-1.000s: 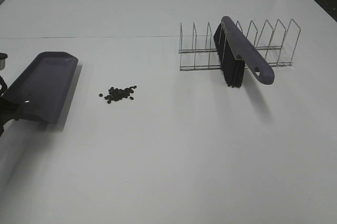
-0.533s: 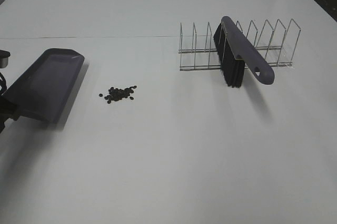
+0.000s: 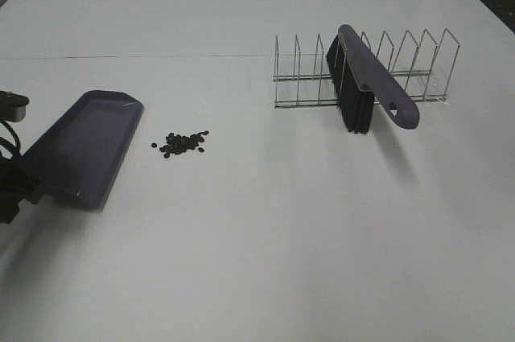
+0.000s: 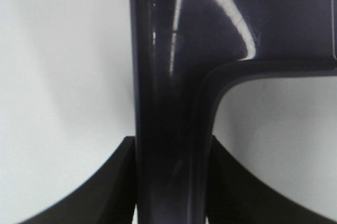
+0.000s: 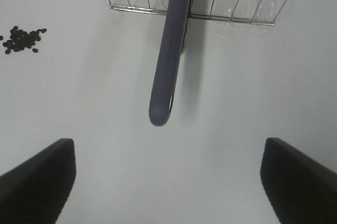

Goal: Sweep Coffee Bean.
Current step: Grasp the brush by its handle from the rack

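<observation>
The coffee beans (image 3: pixel 183 142) lie in a small dark cluster on the white table, left of centre; they also show in the right wrist view (image 5: pixel 21 39). A dark purple dustpan (image 3: pixel 84 145) is just left of them, its blade edge a short gap from the cluster. My left gripper (image 3: pixel 12 189) is shut on the dustpan's handle (image 4: pixel 168 129) at the left edge. A purple brush (image 3: pixel 366 84) with black bristles leans in a wire rack (image 3: pixel 418 56). My right gripper (image 5: pixel 168 182) is open and empty, high above the table and still well away from the brush.
The wire rack (image 5: pixel 237 2) stands at the back right of the white table (image 3: pixel 265 261). A seam line crosses the table behind the dustpan and the beans.
The left gripper has carried the dustpan to the right, closer to the coffee beans. The beans, brush and rack have not moved.
</observation>
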{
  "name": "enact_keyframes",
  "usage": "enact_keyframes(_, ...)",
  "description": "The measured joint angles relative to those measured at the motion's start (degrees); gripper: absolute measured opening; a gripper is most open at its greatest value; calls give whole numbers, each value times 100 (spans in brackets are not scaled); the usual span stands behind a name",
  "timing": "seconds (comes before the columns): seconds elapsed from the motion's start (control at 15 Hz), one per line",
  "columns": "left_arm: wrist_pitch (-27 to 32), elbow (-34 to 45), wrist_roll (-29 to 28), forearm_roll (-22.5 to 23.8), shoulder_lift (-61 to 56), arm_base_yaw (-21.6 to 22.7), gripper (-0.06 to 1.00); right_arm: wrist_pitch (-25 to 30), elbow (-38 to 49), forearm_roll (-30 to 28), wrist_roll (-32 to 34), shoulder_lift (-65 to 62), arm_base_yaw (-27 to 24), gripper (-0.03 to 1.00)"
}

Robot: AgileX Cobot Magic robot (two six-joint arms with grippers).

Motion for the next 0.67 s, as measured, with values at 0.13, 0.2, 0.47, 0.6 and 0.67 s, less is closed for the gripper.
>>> enact_keyframes(0.13,-40,0,0,69,0,-264,33,-6,-728,11,-57,911,0,88)
enact_keyframes(0.2,-46,0,-11,74,0,-286,33,-6,-911,11,-63,1146,0,88)
enact_keyframes(0.47,-46,0,-241,338,0,-292,33,-11,-2441,286,-189,2968,0,87)
enact_keyframes(0.6,-29,0,-264,338,0,-292,33,-17,-2756,298,-258,3443,0,87)
enact_keyframes(0.67,-11,0,-286,338,0,-292,33,-57,-2899,292,-298,3753,0,87)
